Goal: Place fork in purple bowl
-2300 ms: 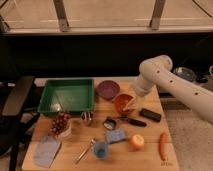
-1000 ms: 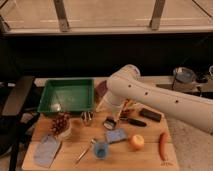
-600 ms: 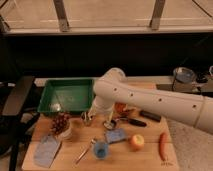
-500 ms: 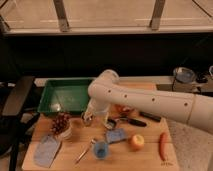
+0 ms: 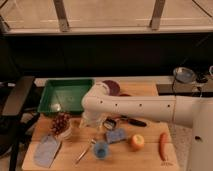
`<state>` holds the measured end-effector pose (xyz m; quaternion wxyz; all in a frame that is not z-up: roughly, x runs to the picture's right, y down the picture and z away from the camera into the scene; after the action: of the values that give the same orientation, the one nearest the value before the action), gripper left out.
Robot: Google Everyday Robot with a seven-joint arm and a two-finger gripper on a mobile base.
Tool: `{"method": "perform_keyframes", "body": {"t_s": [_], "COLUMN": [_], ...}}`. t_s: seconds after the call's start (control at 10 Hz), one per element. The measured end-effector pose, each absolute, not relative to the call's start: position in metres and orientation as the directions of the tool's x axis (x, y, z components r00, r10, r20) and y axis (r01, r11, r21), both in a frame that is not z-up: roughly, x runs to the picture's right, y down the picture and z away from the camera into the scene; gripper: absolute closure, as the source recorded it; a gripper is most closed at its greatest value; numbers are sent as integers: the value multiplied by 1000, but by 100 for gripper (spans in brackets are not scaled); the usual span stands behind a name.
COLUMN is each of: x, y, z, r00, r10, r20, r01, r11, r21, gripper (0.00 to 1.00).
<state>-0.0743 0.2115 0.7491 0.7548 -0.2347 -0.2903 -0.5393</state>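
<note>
Swinging further left, the arm [image 5: 145, 107] now hangs its gripper [image 5: 91, 121] near the fork [image 5: 85, 151]; grip state unclear.

Thick, smooth white arm [image 5: 145, 107], tubular, small dark dots along its side; rounded joint; pale hand [image 5: 92, 120] above the bench [image 5: 125, 159], left of centre.

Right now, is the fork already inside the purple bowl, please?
No, the fork lies on the table beside the blue cup, with the gripper close by.

one raised view, angled down over table [image 5: 120, 161] (jaws centre-left)
</note>
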Motion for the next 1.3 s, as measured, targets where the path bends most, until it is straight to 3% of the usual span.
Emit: {"method": "perform_keyframes", "body": {"t_s": [0.8,0.9,1.3], "x": [-57,-58,-55], "y": [264,267,267], "z": [800,801,798], "r00": [332,328,332], "r10": [-591,-592,-587], "r20": [735,736,738], "r01": [925,928,928], "r11": [354,348,346], "r21": [-134,-134,-142], "gripper": [40,46,86]}}
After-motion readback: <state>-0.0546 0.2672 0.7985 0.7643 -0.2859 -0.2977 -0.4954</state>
